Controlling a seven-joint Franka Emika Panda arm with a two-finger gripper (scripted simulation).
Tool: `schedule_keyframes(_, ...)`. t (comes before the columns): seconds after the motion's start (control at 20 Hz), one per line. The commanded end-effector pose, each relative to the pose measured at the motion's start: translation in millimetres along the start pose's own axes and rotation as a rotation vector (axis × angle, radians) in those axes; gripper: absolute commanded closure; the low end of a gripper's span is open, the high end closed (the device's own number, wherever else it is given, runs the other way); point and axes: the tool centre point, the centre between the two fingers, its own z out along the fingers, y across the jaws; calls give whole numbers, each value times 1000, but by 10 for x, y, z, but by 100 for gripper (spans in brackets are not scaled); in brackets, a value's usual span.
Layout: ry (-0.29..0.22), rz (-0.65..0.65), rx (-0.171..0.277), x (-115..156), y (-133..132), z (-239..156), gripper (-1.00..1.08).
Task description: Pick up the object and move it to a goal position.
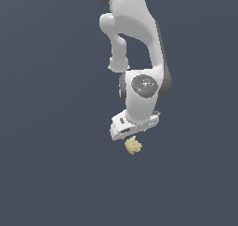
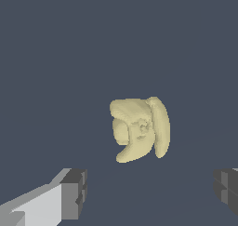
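Fingers [image 2: 74,192] of the gripper [image 2: 148,195] stand wide apart in the wrist view, one dark grey pad on a white link at one side, the other dark pad [image 2: 228,190] at the opposite edge of the frame, with nothing held between them. Object [image 2: 139,129]: a small pale yellow, lumpy body made of several curved, finger-like lobes gathered around a rough centre, lying on the dark blue-grey bench [image 2: 56,57]; it sits beyond the gap between the two pads, clear of both and touched by neither. Exterior view: the same object [image 1: 133,146] appears just beneath the lower edge of the white gripper [image 1: 132,127], much smaller than the hand above it; whether a gap separates them cannot be told from this angle, and the pads themselves are hidden there. White arm [image 1: 139,39]: it descends from the upper edge of the exterior view, its wrist joint with a grey circular cap directly above the gripper.
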Motion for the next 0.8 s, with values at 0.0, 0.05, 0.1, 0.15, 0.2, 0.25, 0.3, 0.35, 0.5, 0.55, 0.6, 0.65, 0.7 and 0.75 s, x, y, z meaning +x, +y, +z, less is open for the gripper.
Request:
schedule_keyframes(0.0, 3, -39, 2, 90, 18, 71, -92)
schedule_keyframes(0.05, 4, -51, 3, 118, 24, 95, -92)
schedule_keyframes(0.1, 5, -62, 3, 143, 29, 117, -92)
schedule_keyframes(0.15, 6, -72, 4, 165, 34, 136, -92)
schedule_keyframes(0.2, 6, -81, 5, 184, 38, 154, -92)
schedule_keyframes(0.25, 7, -88, 5, 200, 42, 169, -92)
schedule_keyframes(0.3, 8, -94, 6, 214, 45, 182, -92)
schedule_keyframes(0.35, 8, -99, 6, 225, 48, 193, -92)
schedule_keyframes(0.5, 9, -108, 6, 243, 52, 211, -92)
schedule_keyframes(0.55, 9, -109, 7, 244, 52, 212, -92)
schedule_keyframes(0.6, 8, -105, 6, 234, 51, 209, -92)
schedule_keyframes(0.65, 8, -105, 6, 234, 51, 213, -92)
schedule_keyframes(0.7, 8, -105, 6, 234, 51, 226, -92)
schedule_keyframes(0.75, 8, -105, 6, 234, 52, 247, -92)
